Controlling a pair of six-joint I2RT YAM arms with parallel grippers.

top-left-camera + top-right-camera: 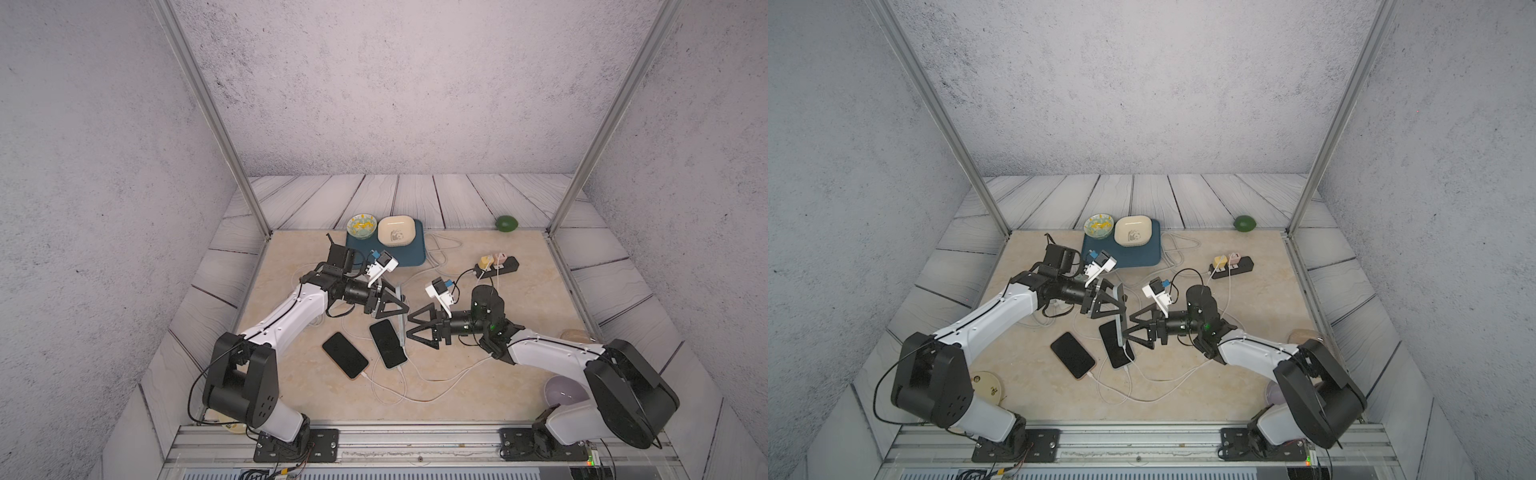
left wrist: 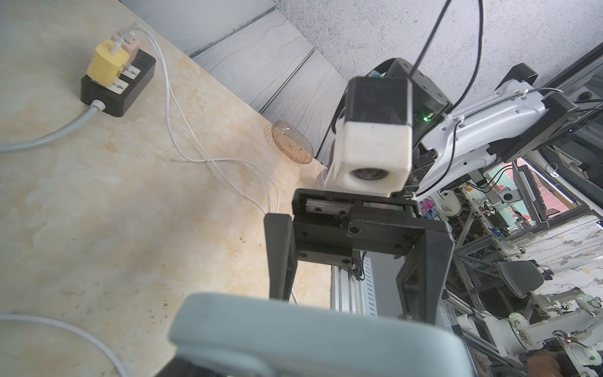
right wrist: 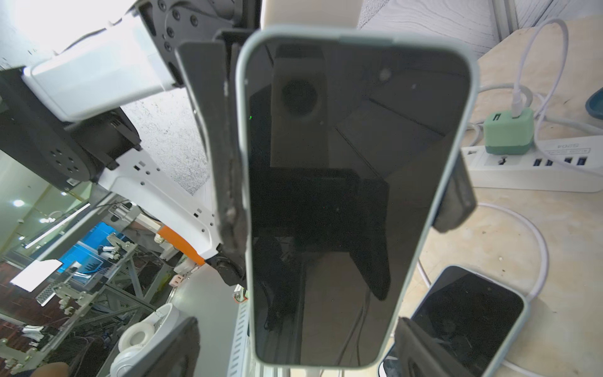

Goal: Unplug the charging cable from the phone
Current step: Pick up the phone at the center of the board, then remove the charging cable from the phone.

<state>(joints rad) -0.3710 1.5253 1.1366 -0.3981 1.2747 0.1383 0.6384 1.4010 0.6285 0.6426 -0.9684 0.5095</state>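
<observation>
My left gripper [image 1: 404, 302] is clenched across the sides of the phone [image 3: 352, 196], a dark-screened handset in a pale case. It holds the phone on edge above the middle of the table [image 1: 478, 395], screen facing my right gripper [image 1: 407, 326]. My right fingers [image 2: 280, 261] are spread wide and released, their tips just beside the phone, gripping nothing. Whether a charging cable sits in this phone's port, I cannot tell. Below, a second phone [image 1: 387, 344] and a third phone [image 1: 345, 354] lie flat, each with a white cable [image 1: 390, 402] in its near end.
</observation>
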